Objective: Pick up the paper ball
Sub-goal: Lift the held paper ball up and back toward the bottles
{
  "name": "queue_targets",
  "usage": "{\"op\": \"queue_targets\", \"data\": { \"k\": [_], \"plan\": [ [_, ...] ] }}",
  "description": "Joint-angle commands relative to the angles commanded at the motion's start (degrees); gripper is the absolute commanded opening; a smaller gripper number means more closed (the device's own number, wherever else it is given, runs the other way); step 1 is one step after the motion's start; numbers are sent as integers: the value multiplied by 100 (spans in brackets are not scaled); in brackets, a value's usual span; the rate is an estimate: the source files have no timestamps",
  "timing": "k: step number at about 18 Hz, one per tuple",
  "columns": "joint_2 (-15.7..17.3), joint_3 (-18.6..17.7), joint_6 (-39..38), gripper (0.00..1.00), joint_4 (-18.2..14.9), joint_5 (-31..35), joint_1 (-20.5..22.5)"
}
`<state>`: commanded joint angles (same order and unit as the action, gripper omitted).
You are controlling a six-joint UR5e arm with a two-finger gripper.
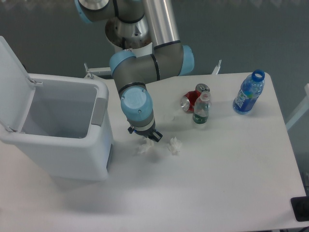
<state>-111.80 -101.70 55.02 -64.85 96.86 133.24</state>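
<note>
The gripper points down at the white counter, just to the right of the open bin. Directly under its dark fingertips lies a crumpled paper ball, so close that the tips seem to touch its top edge. From this angle the wrist hides part of the jaws, so I cannot tell whether they are spread, closed, or pinching the paper. The ball itself rests on the counter.

A second paper ball sits just to the right of the first, clear of the gripper. A third pale crumpled piece lies farther back, partly behind the arm's forearm; its outline is faint against the white surface.

Farther right and toward the back, a red can lies on its side, with a small clear bottle with a green label standing upright just in front of it. Well apart from these, near the far right corner, a blue bottle stands upright with a blue cap on.

The bin is white and grey, its lid tipped up and back on the left.
</note>
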Motion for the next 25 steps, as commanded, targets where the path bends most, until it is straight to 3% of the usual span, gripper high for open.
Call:
{"op": "queue_targets", "data": {
  "k": [6, 10, 15, 20, 23, 25],
  "plan": [
    [105, 527, 26, 0, -484, -44, 79],
    [369, 853, 61, 0, -484, -201, 272],
    [737, 1327, 105, 0, -475, -999, 763],
    [1028, 1460, 1035, 0, -537, -1432, 1230],
    [1177, 1460, 1729, 0, -774, -1459, 1397],
    [1265, 1477, 1784, 0, -888, -1476, 1441]
  ]
}}
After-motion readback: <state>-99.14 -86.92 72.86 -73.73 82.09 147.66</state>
